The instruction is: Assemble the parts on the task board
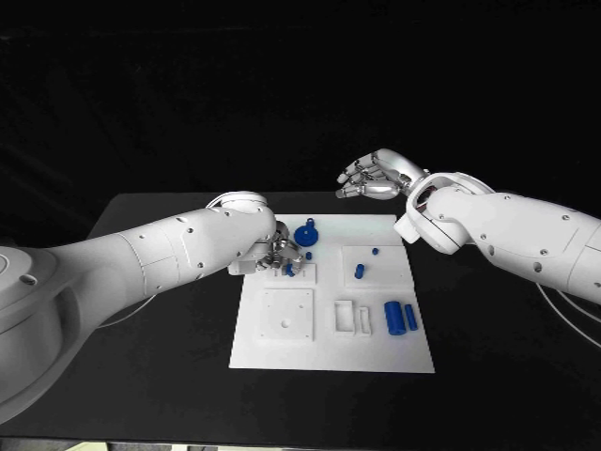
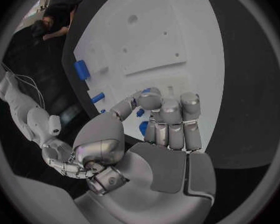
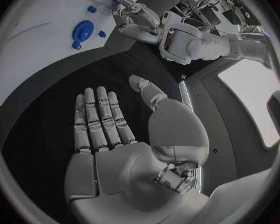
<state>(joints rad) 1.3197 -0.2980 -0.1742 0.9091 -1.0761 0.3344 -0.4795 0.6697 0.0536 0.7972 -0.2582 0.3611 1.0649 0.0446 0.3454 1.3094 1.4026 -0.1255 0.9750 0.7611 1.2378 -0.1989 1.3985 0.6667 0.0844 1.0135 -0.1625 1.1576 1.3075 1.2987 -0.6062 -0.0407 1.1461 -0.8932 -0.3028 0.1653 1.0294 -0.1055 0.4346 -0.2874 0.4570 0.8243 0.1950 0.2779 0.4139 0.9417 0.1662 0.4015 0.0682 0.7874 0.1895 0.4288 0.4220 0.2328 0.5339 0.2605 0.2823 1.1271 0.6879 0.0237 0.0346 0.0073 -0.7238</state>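
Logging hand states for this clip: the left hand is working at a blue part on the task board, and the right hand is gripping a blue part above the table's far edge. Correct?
Not quite. The right hand holds nothing: the right wrist view shows its fingers straight and apart, palm bare. The left hand is indeed at a blue part on the task board.

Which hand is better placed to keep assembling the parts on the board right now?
Left. The left hand is down on the task board with its fingers at a small blue part. The right hand hangs open beyond the board's far edge.
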